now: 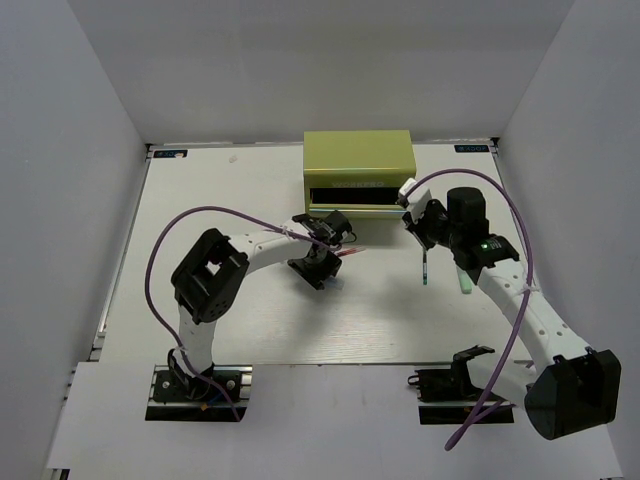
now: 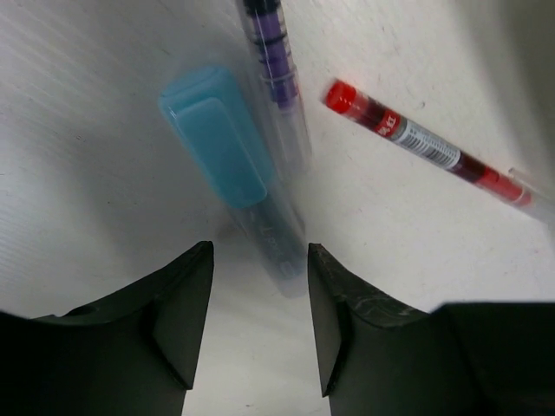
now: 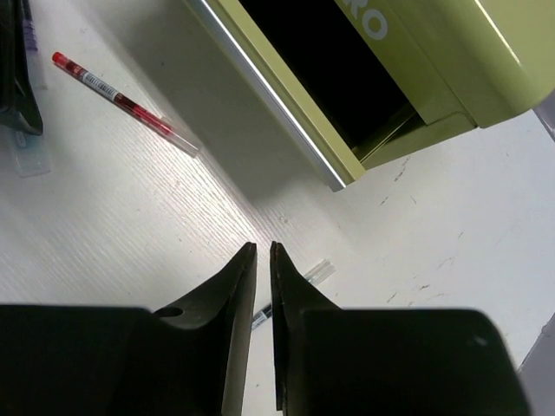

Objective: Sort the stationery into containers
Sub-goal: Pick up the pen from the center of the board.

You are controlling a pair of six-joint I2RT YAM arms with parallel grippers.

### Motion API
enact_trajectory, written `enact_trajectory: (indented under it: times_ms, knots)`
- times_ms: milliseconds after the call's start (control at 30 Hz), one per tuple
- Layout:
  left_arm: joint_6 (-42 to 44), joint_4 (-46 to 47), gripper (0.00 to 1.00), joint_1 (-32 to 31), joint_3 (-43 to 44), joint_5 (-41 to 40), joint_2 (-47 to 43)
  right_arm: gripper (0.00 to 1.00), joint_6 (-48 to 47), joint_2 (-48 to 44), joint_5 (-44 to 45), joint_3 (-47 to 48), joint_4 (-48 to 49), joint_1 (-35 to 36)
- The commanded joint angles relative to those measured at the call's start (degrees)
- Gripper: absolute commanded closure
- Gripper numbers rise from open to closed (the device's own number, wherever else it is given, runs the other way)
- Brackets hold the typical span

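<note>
The olive-green cabinet (image 1: 358,160) stands at the back with one drawer (image 1: 350,195) pulled open; it also shows in the right wrist view (image 3: 451,52). My left gripper (image 2: 258,260) is open, low over a light blue capped marker (image 2: 217,147) whose clear end lies between the fingertips. A clear purple pen (image 2: 277,61) and a red-and-white pen (image 2: 425,147) lie beside it. My right gripper (image 3: 263,251) is nearly shut and empty above a dark thin pen (image 1: 424,268). A pale green marker (image 1: 462,278) lies right of it. No orange marker is in view.
The drawer's metal front edge (image 3: 269,95) juts toward the right gripper. The red-and-white pen (image 3: 113,91) lies on the white table in front of the drawer. White walls close in the table on three sides.
</note>
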Motion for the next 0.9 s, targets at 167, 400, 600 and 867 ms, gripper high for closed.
enact_trajectory:
  times_ms: [167,400,600,867]
  knots:
    - [-3.12,-1.94,0.48,1.34,-1.36,2.31,0.72,0.43,0.89,-2.08,-2.46,-0.75,1.57,-1.66]
    - [-4.17,-3.95,0.50,1.34,-4.10,4.25,0.09,0.30,1.95,-3.65,-3.87,-1.98,0.96,-2.45]
    - [-4.17,-3.97,0.72,1.34,-6.55,4.25,-2.09,0.28,1.86,-4.80,-4.31,-3.13,0.17,-3.06]
    - [-1.12,-3.01,0.96,0.11,-10.68,-0.75,-16.41,0.10,1.07,-7.09,-5.28,-6.11,-0.62,-3.85]
